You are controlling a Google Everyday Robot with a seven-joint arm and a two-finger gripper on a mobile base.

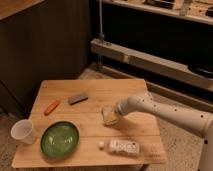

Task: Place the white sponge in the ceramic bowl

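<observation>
The white sponge (112, 121) lies flat on the wooden worktop (100, 87), right of the middle; the gripper (108, 113) is down at it, at the end of the white arm (160, 111) that reaches in from the right; the jaws stand spread wide, released, with nothing gripped yet. The gripper hides part of the sponge, so I cannot tell whether the jaws touch it or only bracket it. The low, forward pose fits a pick from above or from the side: a thin pad lying flat gives little to take hold of, so the jaws have to come close to the wood.

The ceramic bowl (60, 140) sits well apart from the sponge, toward the front left corner; it is green, glossy and wide-mouthed, with nothing in it, which makes it an easy target for a drop. By my reading the task is at its start: grasp first, then lift, carry left and forward, release over the bowl.

Other things lie around that path; a white bottle (123, 147) lies on its side in front of the sponge, between it and the front edge; a dark grey block (78, 98) and an orange thing (51, 107) lie further back on the left; a pale cup (23, 132) stands just beside the bowl on its left. The carry probably passes clear of the bottle if the sponge is lifted high enough.
</observation>
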